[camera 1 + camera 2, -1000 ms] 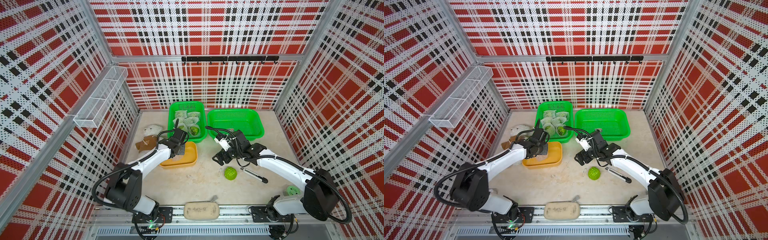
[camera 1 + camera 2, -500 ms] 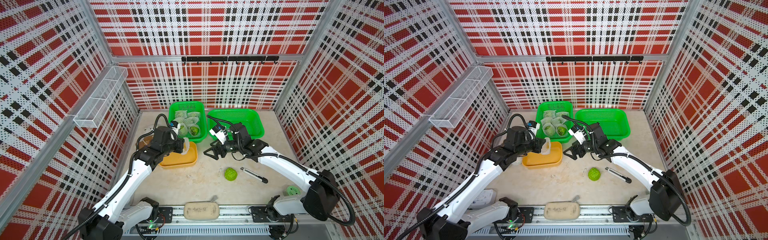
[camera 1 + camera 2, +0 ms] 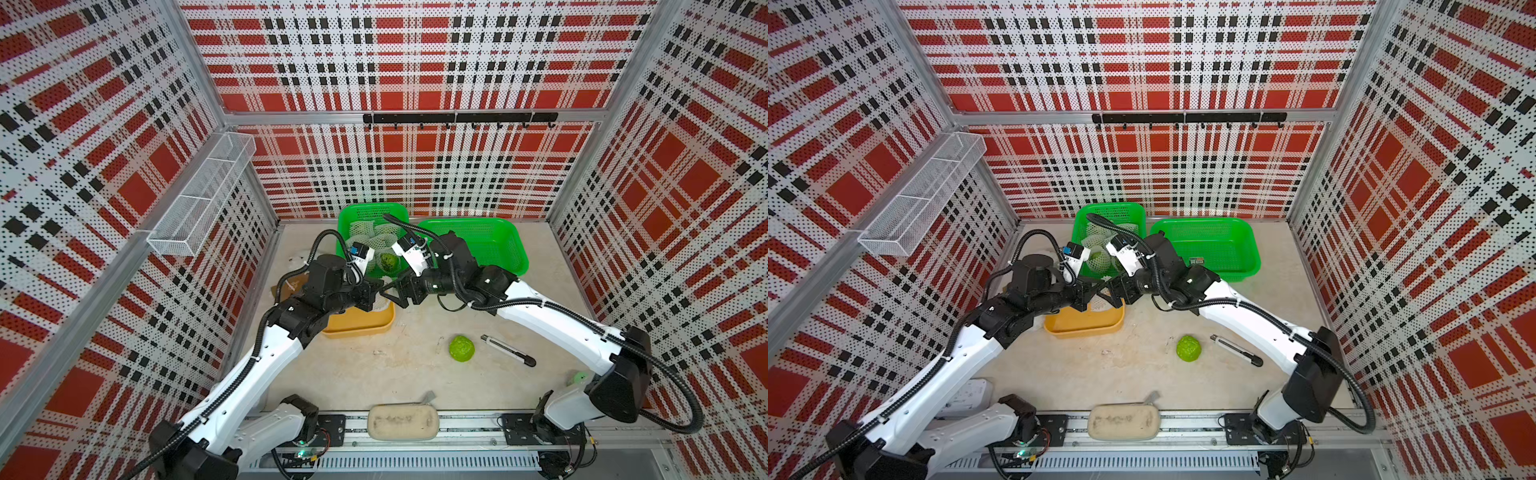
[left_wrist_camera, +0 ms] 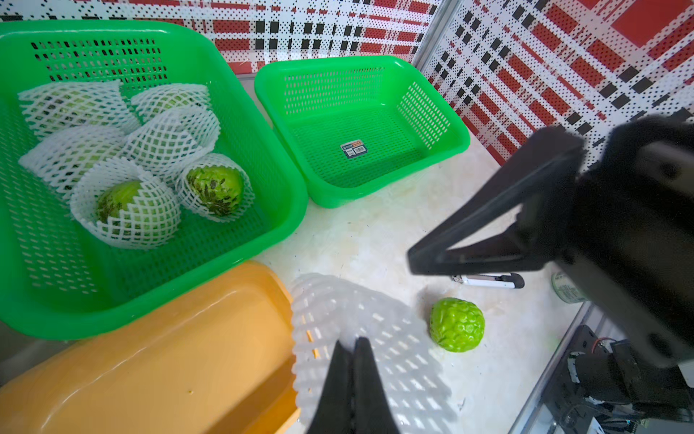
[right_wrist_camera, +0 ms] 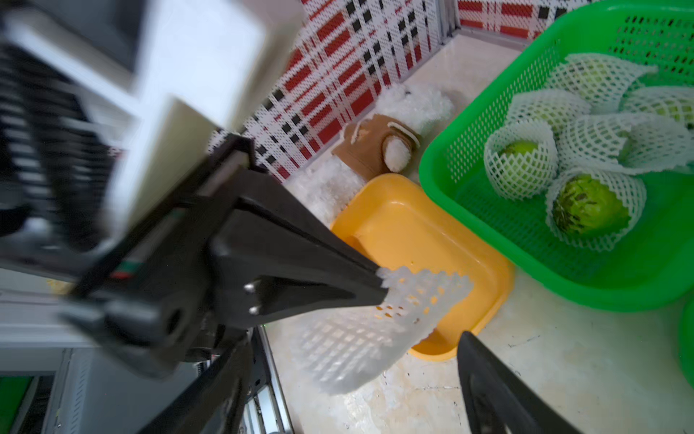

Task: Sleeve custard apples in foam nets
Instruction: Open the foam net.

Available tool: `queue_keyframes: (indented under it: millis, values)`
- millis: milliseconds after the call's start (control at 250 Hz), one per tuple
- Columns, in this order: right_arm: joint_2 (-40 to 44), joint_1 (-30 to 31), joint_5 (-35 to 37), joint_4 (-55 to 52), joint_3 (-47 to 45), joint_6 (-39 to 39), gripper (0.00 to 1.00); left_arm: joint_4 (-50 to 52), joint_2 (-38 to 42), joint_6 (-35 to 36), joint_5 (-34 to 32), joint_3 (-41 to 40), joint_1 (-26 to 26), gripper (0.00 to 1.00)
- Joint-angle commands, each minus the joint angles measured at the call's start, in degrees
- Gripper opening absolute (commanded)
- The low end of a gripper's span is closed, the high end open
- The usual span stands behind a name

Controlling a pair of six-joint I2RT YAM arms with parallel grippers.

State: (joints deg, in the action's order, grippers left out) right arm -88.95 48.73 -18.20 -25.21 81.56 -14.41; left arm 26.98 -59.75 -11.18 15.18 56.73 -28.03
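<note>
Foam net [image 4: 368,330]: one edge pinched in L gripper [image 4: 353,344], jaws clamped tight on the mesh. The rest of the tube hangs off the tips, over the edge of the yellow tray [image 4: 150,357]. R gripper [image 5: 353,336] faces it tip to tip, jaws spread wide, holding nothing. In the R wrist view the net's free end sits between those jaws; contact can't be told.

Bare custard apple [image 4: 456,325] lies on the tabletop beyond the net from L gripper, well apart from both grippers, w/ a pen-like tool [image 4: 488,280] near it. Sleeved custard apples [image 4: 214,191] sit in the green basket [image 4: 293,210], beside the L gripper tips, just past the tray.

View diffs:
- Top views: arms hide most of the net, so it shows only as a white scrap under the meeting tips. The bare fruit and tool show plainly.
- L wrist view: the closed pinch from behind, plus the bare fruit.
- R wrist view: the pinch from the side, and a plush bear [image 5: 375,150] behind the tray, against the wall.

Labels: a sticker [image 4: 353,148] on the floor of the second green basket [image 4: 375,75] has a barcode & orange strip; print too small to read.
</note>
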Motion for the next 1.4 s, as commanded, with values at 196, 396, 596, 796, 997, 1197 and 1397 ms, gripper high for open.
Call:
queue_keyframes:
  millis: [196,396,596,796,997,1197,1397]
  values:
    - [-3.5,0.7,12.3,-7.7,3.2,-1.5,0.58,-3.3,-1.0,-0.2,-5.3,0.0,-3.9,0.00]
    - [-2.0,0.8,13.9,-8.8,2.6,-2.3,0.24,-3.7,-2.6,0.2,-4.5,1.1,-5.5,0.04]
    - [1.2,-1.6,10.1,-8.0,0.4,-2.9,0.14,-5.4,-1.7,-0.3,3.1,3.9,-5.7,0.99]
    - [11.6,-10.5,-10.7,7.0,-10.0,-0.9,0.15,-14.8,4.7,-8.9,17.3,0.3,3.1,0.99]
    - [17.4,-17.4,-26.6,13.8,-12.3,-3.5,0.14,-32.1,7.7,-19.2,30.6,-7.3,8.7,0.99]
    - [19.7,-21.2,-36.4,30.1,-16.5,-15.2,0.14,-43.9,5.0,-24.0,33.0,-11.6,7.0,0.99]
    - [17.1,-22.7,-43.3,62.3,-20.2,-40.7,0.14,-76.6,0.2,-37.4,38.2,-19.1,4.6,0.92]
